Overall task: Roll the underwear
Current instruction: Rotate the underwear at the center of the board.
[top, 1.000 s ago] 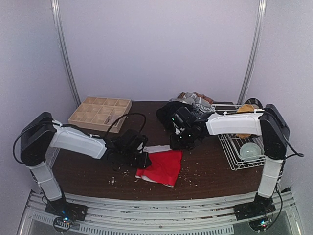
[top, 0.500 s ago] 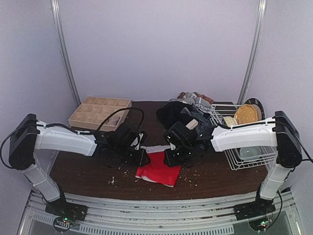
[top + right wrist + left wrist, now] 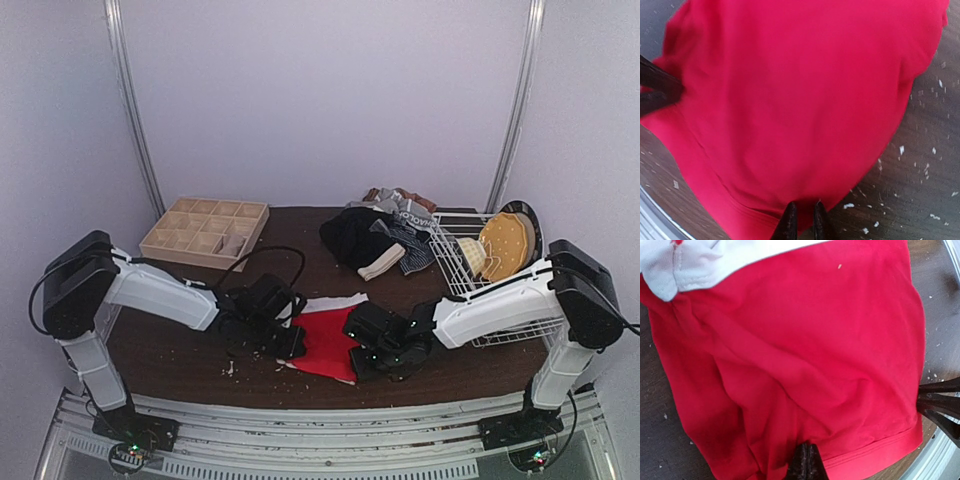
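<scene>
The red underwear (image 3: 328, 338) with a pale waistband (image 3: 325, 303) lies spread flat on the brown table, near the front. My left gripper (image 3: 292, 342) is at its left edge. In the left wrist view the left gripper (image 3: 807, 449) is shut, pinching a fold of the red cloth (image 3: 805, 340) near the hem. My right gripper (image 3: 362, 356) is at the cloth's near right edge. In the right wrist view the right gripper (image 3: 804, 206) has its fingers close together with the red hem (image 3: 790, 100) between them. More underwear, black (image 3: 350, 235), grey-striped (image 3: 412, 238) and pale beige (image 3: 382, 263), is piled at the back.
A wooden grid tray (image 3: 205, 228) stands at the back left. A white wire rack (image 3: 470, 290) holding a tan plate (image 3: 505, 240) stands at the right. White crumbs are scattered over the table (image 3: 180, 345) around the red cloth. The table's metal front edge (image 3: 300, 410) is close.
My right arm has swung from the far right corner down to the near right edge of the red underwear. My left gripper has stayed at the cloth's left edge.
</scene>
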Motion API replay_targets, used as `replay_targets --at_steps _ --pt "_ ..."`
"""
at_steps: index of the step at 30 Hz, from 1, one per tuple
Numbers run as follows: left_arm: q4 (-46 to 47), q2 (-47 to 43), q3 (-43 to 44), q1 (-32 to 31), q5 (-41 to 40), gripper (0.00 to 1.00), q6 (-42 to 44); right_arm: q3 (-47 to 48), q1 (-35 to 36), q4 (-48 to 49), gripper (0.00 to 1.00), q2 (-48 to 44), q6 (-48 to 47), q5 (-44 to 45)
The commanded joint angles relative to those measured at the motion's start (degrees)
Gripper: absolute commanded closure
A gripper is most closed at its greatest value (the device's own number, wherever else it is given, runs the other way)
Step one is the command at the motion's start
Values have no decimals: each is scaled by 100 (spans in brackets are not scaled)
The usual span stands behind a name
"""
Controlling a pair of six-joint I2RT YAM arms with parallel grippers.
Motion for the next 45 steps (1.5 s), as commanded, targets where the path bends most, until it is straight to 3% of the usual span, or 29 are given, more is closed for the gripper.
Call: replay_targets --at_steps 1,4,7,9,12,15,20,23,28,36,45 --pt "183 -70 -182 -9 -108 100 -37 -287 78 -15 88 -276 244 313" --pt "-143 -397 -82 -11 -134 99 146 -287 73 -47 86 -431 221 350" --pt "-724 -804 304 -6 -302 71 493 -192 85 -122 80 -613 189 413" --pt "-1029 -1047 540 4 -522 59 742 -180 103 -93 73 -773 187 436" --pt "-1194 -1196 809 198 -749 52 993 -160 220 78 66 -984 155 448" --pt "-793 -952 972 653 -275 56 1092 9 449 236 63 -908 115 320" --pt "-125 191 1610 1169 749 78 1316 327 903 512 66 -259 88 -53" --pt "-355 869 2323 1291 930 90 1455 470 1050 495 68 110 152 -90" --pt "-516 1466 2693 1460 808 100 1540 432 1029 268 70 423 231 166" --pt "67 1571 1892 1552 1101 100 1315 109 283 109 71 416 107 266" --pt "1641 1000 4 1543 1228 100 420 319 -626 51 70 615 -406 200"
